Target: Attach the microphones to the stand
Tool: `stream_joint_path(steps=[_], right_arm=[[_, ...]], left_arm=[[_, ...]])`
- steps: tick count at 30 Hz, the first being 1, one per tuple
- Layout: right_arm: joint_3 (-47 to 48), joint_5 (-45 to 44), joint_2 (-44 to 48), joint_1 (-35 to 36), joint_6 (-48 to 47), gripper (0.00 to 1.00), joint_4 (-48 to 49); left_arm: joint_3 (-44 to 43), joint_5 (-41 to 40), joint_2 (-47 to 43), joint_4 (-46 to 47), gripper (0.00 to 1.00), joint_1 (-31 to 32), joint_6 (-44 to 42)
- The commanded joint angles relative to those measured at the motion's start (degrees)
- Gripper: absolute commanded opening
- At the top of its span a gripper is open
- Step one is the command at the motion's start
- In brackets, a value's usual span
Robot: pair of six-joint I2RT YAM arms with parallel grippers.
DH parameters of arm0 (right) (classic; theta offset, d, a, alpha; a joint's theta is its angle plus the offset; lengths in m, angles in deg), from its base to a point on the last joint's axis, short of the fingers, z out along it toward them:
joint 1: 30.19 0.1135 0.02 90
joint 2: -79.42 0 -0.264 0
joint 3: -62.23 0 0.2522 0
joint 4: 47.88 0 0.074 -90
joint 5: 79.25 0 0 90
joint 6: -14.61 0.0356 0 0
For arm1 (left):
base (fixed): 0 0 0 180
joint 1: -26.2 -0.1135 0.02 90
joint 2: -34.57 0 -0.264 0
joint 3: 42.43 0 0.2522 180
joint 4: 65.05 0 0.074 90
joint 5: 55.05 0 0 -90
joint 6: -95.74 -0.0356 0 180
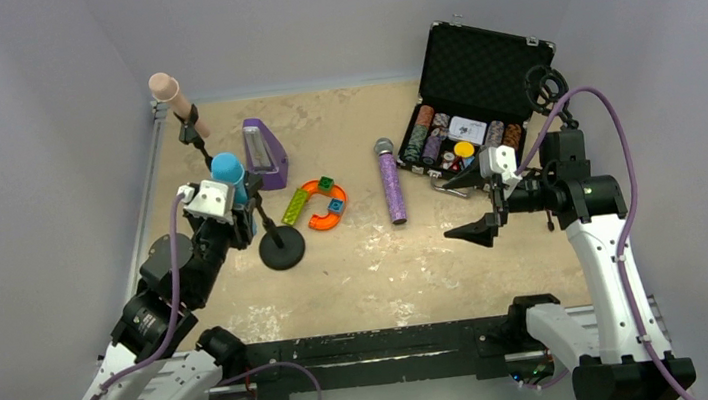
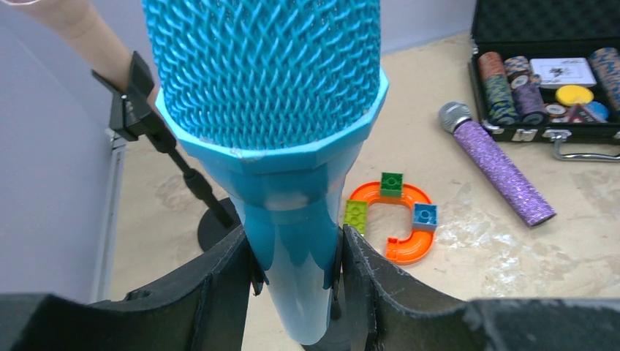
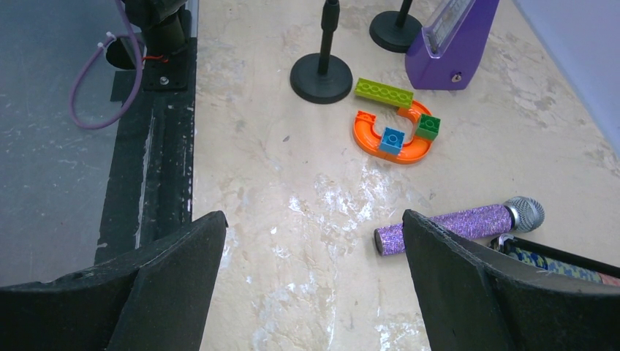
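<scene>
My left gripper [image 1: 229,202] is shut on the light blue microphone [image 1: 228,172], held upright with its mesh head up; in the left wrist view [image 2: 296,241] thin black clip prongs sit between my fingers and the microphone's handle [image 2: 292,219]. The pale pink microphone [image 1: 171,95] sits tilted in the clip of a black stand [image 1: 189,130] at the back left. A second stand's round base [image 1: 282,251] is below my left gripper. The glittery purple microphone [image 1: 392,183] lies flat mid-table. My right gripper [image 1: 462,208] is open and empty, hovering right of it [image 3: 314,219].
A purple metronome [image 1: 264,153] stands behind the stands. An orange curved track with toy bricks [image 1: 317,206] lies between the stands and the purple microphone [image 3: 453,223]. An open black case of poker chips [image 1: 469,96] sits at the back right. Walls close off the back and sides.
</scene>
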Motion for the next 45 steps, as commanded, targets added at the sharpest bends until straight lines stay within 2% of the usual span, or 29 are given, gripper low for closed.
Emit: stream_joint_path(steps=[1,5,11,22,30,34,45], right_arm=[[1.55,2.32,0.09,-0.24,-1.05,0.93,-0.74],[1.55,2.41,0.15,-0.24,-1.18,0.93,-0.92],[1.55,2.43,0.15,-0.24,-1.36,0.93,-0.92],[1.56,2.49,-0.03,-0.24,-1.34,0.93,-1.01],[1.59,2.41,-0.20,-0.24,-1.42,0.93,-1.01],[1.46,2.32,-0.29,-0.24,-1.43,0.93,-1.01],[1.46,2.14,-0.47,-0.28,-1.35,0.93,-0.92]], left_arm=[[-3.06,-4.81,1.75,-4.84,0.01,-2.34,-6.48],[-2.37,-3.20,2.76,-4.71,0.02,-4.79,-5.60],[-1.64,-2.95,3.09,-4.94,0.05,-5.06,-4.64],[-2.21,-2.00,2.76,-6.12,0.45,-5.10,-1.26],[-3.63,-1.62,1.07,-8.55,0.70,-5.05,0.28],[-4.33,-1.58,-0.18,-9.87,0.78,-5.08,1.34],[-6.48,1.84,-4.49,-13.53,0.92,-5.07,4.60]])
